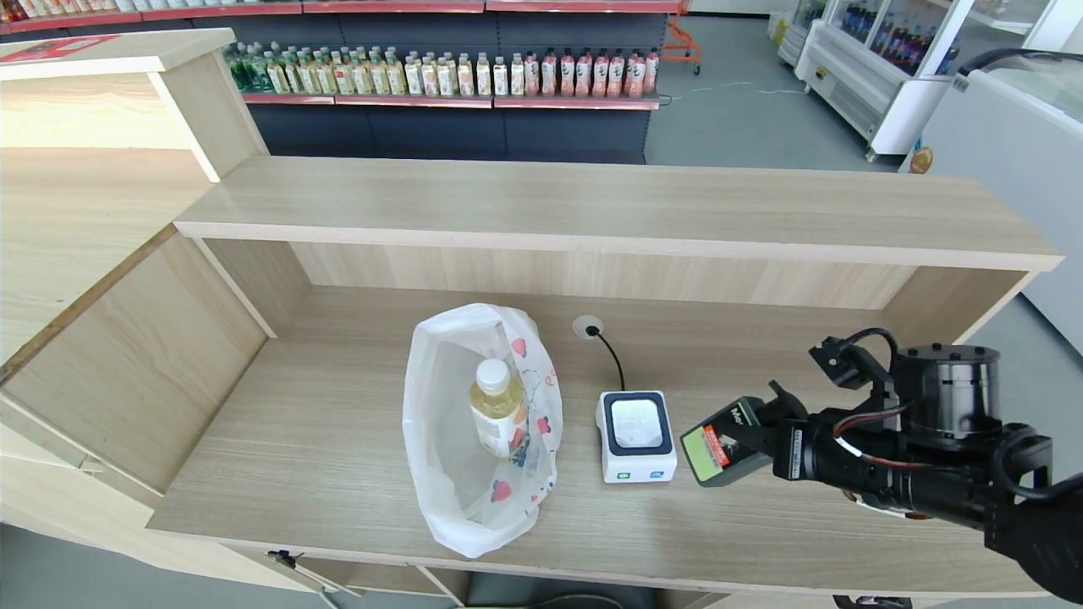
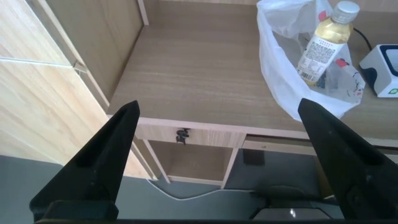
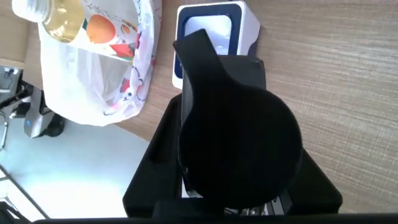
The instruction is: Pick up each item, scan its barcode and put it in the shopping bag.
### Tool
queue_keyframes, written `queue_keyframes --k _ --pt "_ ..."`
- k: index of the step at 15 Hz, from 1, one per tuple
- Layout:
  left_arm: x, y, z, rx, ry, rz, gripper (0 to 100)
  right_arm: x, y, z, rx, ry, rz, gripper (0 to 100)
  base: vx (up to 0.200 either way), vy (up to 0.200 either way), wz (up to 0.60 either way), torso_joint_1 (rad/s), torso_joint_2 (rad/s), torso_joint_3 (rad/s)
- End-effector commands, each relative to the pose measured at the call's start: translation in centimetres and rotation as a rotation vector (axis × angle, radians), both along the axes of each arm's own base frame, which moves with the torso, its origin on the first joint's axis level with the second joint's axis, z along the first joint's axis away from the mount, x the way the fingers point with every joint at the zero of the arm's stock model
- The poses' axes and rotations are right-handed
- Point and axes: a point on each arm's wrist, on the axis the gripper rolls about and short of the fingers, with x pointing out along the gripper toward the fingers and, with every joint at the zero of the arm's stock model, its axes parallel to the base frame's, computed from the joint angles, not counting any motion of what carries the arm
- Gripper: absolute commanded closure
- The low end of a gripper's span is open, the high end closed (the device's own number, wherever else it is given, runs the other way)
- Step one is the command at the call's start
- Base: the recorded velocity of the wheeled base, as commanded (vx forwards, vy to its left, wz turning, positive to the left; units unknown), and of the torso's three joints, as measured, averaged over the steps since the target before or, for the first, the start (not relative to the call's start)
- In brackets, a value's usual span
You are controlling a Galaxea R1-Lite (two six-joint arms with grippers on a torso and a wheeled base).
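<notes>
A white shopping bag with fruit prints stands open on the wooden counter, with a bottle of yellow drink upright inside. Right of it sits the white barcode scanner, its window facing up. My right gripper is shut on a dark box with a green and red label, held just right of the scanner and slightly above the counter. In the right wrist view the dark box hides much of the scanner. My left gripper is open, high before the counter's front edge, left of the bag.
The scanner's cable runs back to a grommet hole. A raised ledge walls the back of the counter and a wooden side panel closes its left. Bare counter lies left of the bag.
</notes>
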Motion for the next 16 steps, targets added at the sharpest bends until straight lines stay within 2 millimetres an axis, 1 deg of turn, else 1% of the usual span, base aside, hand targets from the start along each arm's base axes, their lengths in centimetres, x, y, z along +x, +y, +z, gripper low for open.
queue_keyframes --k 1,4,6,7,9,13,16 --pt "0.0 0.0 0.0 -0.001 0.001 0.001 0 0.5 0.1 -1.0 -0.010 0.030 0.001 100 0.000 0.000 0.00 0.000 0.00 0.000" --pt "0.0 0.0 0.0 0.001 -0.001 0.001 0 1.2 0.6 -1.6 -0.003 0.008 0.013 100 0.000 0.000 0.00 0.000 0.00 0.000" --pt "0.0 0.0 0.0 -0.001 -0.001 0.001 0 2.3 1.4 -1.9 0.012 -0.035 0.028 100 0.000 0.000 0.00 0.000 0.00 0.000" --pt "0.0 0.0 0.0 -0.001 -0.001 0.001 0 2.3 1.4 -1.9 0.012 -0.035 0.028 100 0.000 0.000 0.00 0.000 0.00 0.000" --pt "0.0 0.0 0.0 0.001 -0.001 0.001 0 3.3 2.5 -2.2 0.016 -0.052 0.053 100 0.000 0.000 0.00 0.000 0.00 0.000" --pt "0.0 0.0 0.0 -0.001 -0.001 0.001 0 4.3 4.1 -2.3 0.023 -0.067 0.089 100 0.000 0.000 0.00 0.000 0.00 0.000" --pt "0.0 0.0 0.0 -0.001 -0.001 0.001 0 5.3 4.6 -2.9 0.021 -0.064 0.090 100 0.000 0.000 0.00 0.000 0.00 0.000"
